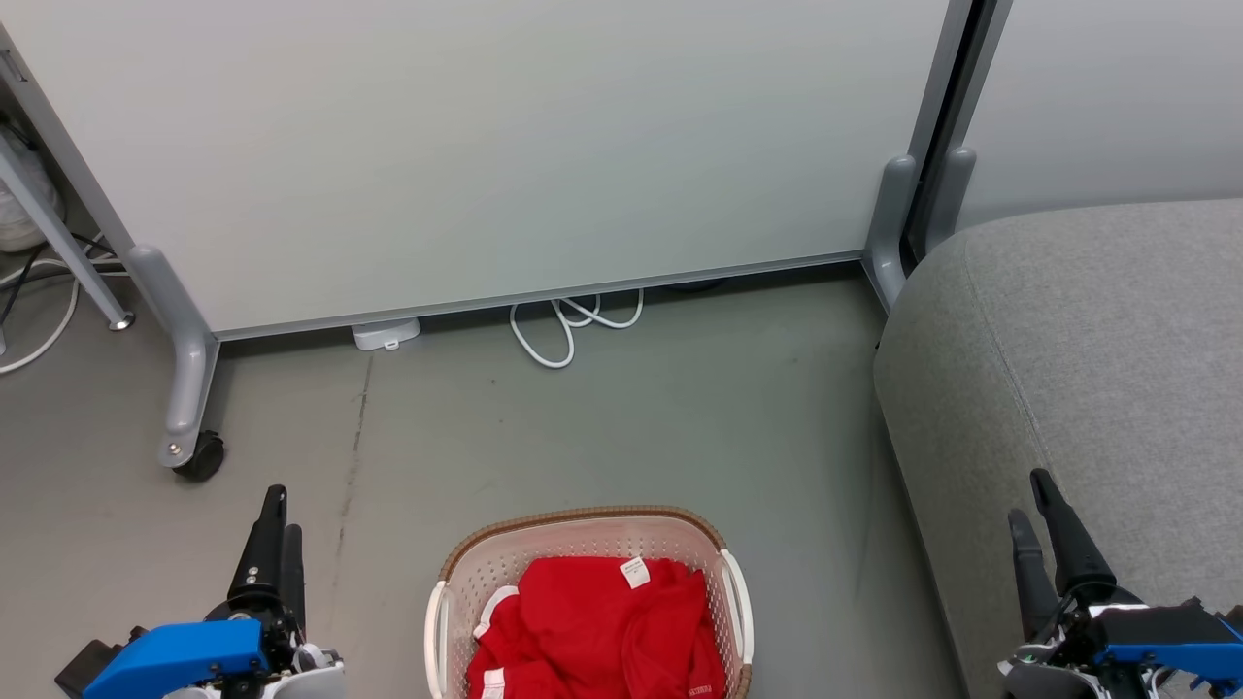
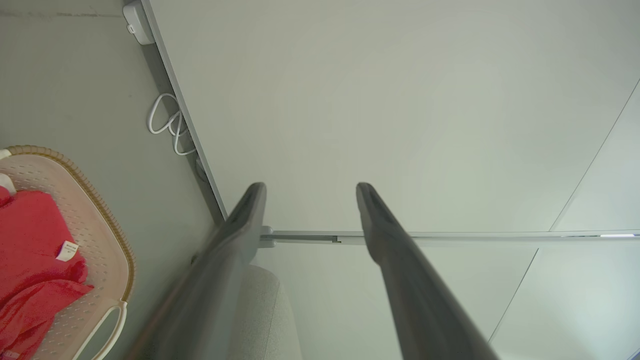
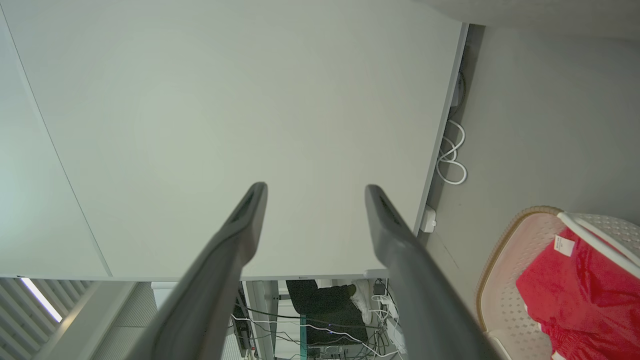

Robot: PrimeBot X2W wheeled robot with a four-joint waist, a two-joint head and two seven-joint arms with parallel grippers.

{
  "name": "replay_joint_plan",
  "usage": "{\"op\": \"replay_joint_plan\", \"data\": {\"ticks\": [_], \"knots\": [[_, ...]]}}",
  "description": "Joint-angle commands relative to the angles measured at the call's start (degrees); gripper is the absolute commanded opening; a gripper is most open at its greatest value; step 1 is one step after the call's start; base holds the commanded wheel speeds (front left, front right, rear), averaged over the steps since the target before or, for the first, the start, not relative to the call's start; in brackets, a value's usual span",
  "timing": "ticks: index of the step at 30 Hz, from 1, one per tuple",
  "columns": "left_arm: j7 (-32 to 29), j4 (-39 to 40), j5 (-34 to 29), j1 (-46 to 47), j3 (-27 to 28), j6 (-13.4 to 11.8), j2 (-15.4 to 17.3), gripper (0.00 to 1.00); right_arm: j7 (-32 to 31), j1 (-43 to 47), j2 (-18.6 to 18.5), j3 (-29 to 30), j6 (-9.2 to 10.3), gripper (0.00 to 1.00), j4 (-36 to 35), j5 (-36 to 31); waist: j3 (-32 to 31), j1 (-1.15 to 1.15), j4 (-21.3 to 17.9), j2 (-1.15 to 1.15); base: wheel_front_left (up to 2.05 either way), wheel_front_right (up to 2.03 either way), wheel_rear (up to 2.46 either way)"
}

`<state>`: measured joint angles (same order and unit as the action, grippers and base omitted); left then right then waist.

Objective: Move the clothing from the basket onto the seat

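The red clothing [image 1: 592, 621] lies bunched in the cream basket [image 1: 583, 515] on the floor at the bottom centre, a small white label on top. The grey seat [image 1: 1088, 340] fills the right side, beside the basket. My left gripper [image 1: 282, 515] hangs left of the basket, open and empty. My right gripper [image 1: 1029, 500] hovers over the seat's front part with its fingers apart and nothing between them. In the left wrist view the gripper [image 2: 310, 187] points at the wall panel, with basket [image 2: 100, 200] and clothing [image 2: 30, 235] at the left. The right wrist view shows its gripper [image 3: 316, 187] open, basket [image 3: 500, 240] and clothing [image 3: 575, 290] at lower right.
A pale partition panel [image 1: 486, 146] stands behind the basket on grey feet, one with a black caster [image 1: 199, 454]. A white cable loop [image 1: 568, 325] and a white adapter [image 1: 386, 333] lie at its base. Bare grey floor [image 1: 583, 417] spreads between panel and basket.
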<state>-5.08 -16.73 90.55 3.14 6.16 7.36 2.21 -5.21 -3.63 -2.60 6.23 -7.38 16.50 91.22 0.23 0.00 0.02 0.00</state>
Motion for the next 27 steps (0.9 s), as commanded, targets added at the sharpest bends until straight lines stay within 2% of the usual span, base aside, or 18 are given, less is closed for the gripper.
{"op": "replay_joint_plan", "data": {"ticks": [1, 12, 27], "knots": [[0.83, 1.12, -2.09, 1.87, -0.38, 0.02, 0.41, 1.00, 0.89, -1.17, -0.21, -0.05, -0.03, 1.00, -1.28, -1.71, 0.03, 0.00, 0.02, 0.00, 0.00, 0.00, 0.00], [3.52, 2.88, -13.59, 2.41, -1.74, -0.96, 0.48, 1.00, 3.58, -1.45, -0.25, -1.38, -0.05, 1.00, -2.97, -12.44, 0.11, 0.00, 0.11, 0.00, 0.00, 0.00, 0.00], [7.02, 4.04, -33.53, 2.41, -6.14, -3.50, 0.56, 1.00, 7.10, -1.24, -0.78, -4.35, -0.07, 1.00, -4.31, -29.63, -0.02, 0.00, 0.35, 0.00, 0.00, 0.00, 0.00]]}}
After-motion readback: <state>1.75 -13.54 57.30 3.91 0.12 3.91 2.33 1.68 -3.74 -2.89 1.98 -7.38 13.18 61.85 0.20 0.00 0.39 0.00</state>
